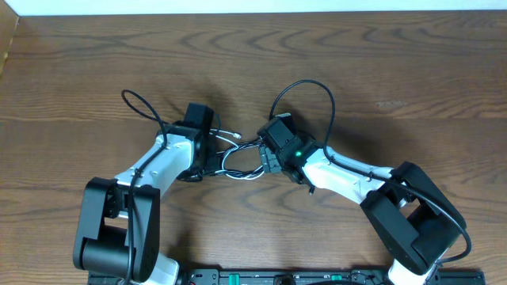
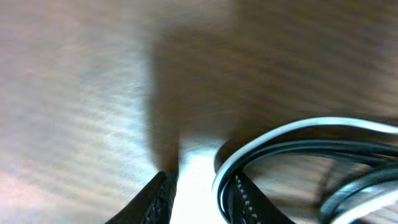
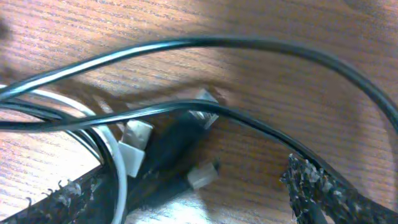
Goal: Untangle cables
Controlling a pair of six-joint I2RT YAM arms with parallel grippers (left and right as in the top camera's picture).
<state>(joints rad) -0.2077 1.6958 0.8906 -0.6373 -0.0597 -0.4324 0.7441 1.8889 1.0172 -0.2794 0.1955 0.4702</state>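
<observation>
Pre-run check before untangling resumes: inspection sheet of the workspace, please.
surface: wood-grain table.
job's things: white cable and black cables tangled at centre, silver plugs among them.
clutter: nothing seen.
end effectors: left end effector open, white cable against one finger; right end effector open, plugs between its fingers.
cables: black arm wiring loops above each wrist.
surroundings: pale strip beyond the far edge.
</observation>
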